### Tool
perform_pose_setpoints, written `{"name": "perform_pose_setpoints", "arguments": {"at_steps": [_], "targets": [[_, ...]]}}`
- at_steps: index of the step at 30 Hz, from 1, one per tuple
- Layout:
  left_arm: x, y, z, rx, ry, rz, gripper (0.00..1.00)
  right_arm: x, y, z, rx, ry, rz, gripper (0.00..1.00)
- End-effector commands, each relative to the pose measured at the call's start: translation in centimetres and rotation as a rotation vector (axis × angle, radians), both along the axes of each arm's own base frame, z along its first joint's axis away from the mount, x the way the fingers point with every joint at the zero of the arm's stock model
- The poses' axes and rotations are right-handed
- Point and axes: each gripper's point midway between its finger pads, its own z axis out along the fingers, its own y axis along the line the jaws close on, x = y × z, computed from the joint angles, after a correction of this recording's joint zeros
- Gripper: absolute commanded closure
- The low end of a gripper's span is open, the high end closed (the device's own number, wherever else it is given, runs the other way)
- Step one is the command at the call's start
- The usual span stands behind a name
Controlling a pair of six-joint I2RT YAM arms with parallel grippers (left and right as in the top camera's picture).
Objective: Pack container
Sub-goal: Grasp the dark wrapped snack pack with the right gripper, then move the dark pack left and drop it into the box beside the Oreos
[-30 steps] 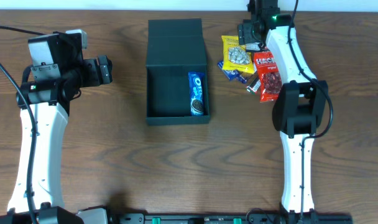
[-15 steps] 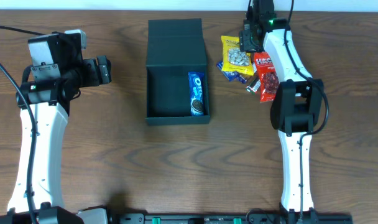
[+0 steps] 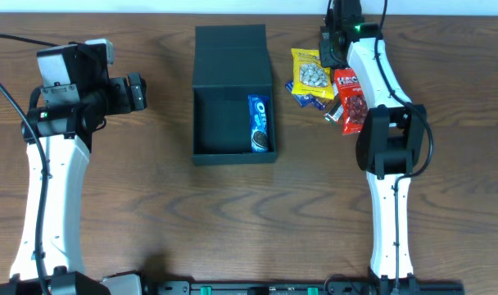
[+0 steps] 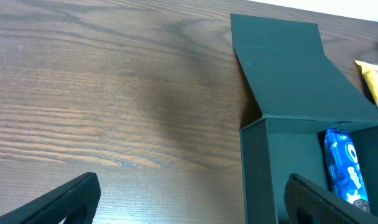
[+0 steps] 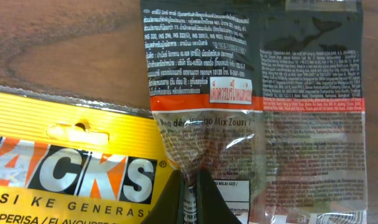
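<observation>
1. Compared with a second ago, the right pincer (image 5: 190, 182) has shifted slightly down toward the bench. Nothing else has moved.
2. The right pincer is clamped on a clear packet with a red band (image 5: 251, 99), and the film creases between its fingers.
3. The container (image 3: 220, 123) sits mid-bench with its flap lid (image 3: 231, 51) lying open behind it. An Oreo pack (image 3: 260, 123) lies against its right wall.
4. Just right of the container, a yellow snack packet (image 3: 311, 74) overlaps the clear packet beside the fingers.
5. The left pincer (image 3: 140, 92) hangs left of the container and well apart from it, its fingers spread wide and empty.
</observation>
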Motion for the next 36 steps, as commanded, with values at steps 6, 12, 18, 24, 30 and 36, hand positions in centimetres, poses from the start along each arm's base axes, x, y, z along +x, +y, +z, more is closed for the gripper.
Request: {"name": "perform_pose_setpoints", "arguments": {"at_steps": [6,12,18,24,30,36], "targets": [[0.2,0.1,-0.3,-0.002,0.008,0.006,0.05,1.2,0.9,4.7,0.033,-0.082,0.012,0.99],[0.2,0.1,-0.3,0.003,0.006,0.006,0.05,2.0,2.0,16.8,0.057,-0.296,0.03,0.99],[0.3,0.1,-0.1,0.006,-0.002,0.003,0.05,-2.0,4.3,25.0,0.091,-0.356,0.05,0.99],[0.3,0.8,-0.3,0.047,0.005,0.017,0.05,-8.6,11.3,29.4,0.178,-0.311,0.124,0.99],[0.1,0.9,-0.4,0.056,0.012,0.011,0.05,-16.1,23.4,31.0,0.548,-0.15,0.51,0.99],[0.1,1.1,-0.5,0.063,0.014,0.013,0.05,-18.8,23.8,27.7,0.552,0.03,0.473,0.99]]}}
